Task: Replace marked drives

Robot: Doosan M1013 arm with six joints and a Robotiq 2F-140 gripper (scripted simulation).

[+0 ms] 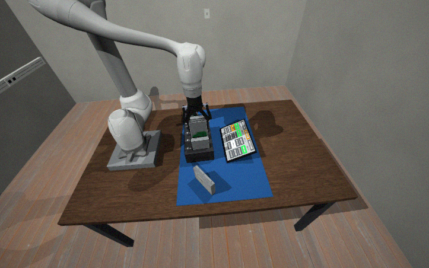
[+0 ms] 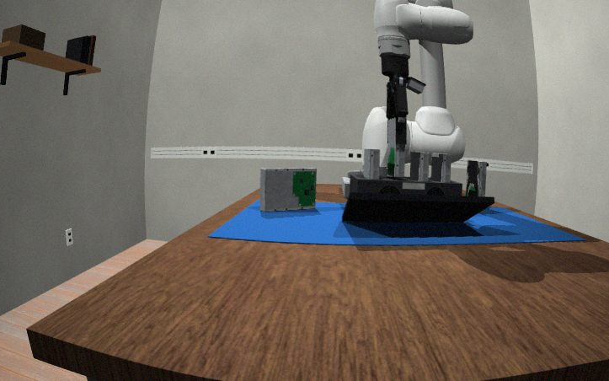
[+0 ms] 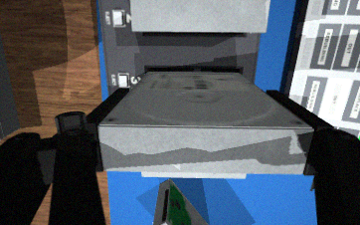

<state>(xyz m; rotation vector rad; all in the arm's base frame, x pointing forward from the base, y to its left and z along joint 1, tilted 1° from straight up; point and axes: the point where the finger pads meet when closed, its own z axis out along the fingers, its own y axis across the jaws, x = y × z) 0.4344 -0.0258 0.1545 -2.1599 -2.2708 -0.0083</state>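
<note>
A dark brown wooden table [image 2: 297,303] with a streaky grain and a faint sheen carries a flat, matt blue mat [image 1: 242,186]. The drive [image 3: 205,134] in the matt black gripper [image 3: 205,149] looks like dull brushed grey metal, as does the spare drive [image 2: 278,189], which has a green circuit board on one face. The dock [image 2: 410,201] is matt black plastic, the robot arm [image 1: 123,33] smooth pale grey with a soft gloss, and the screen [image 1: 238,140] glossy in a black frame.

The pincer [image 1: 196,114], clamped on a drive [image 1: 197,125], hangs over the dock [image 1: 199,153], hemmed by seated drives [image 2: 419,166]. The screen [image 1: 238,139] stands just beside; a spare [image 1: 204,179] stands well apart on the mat [image 1: 242,182].
</note>
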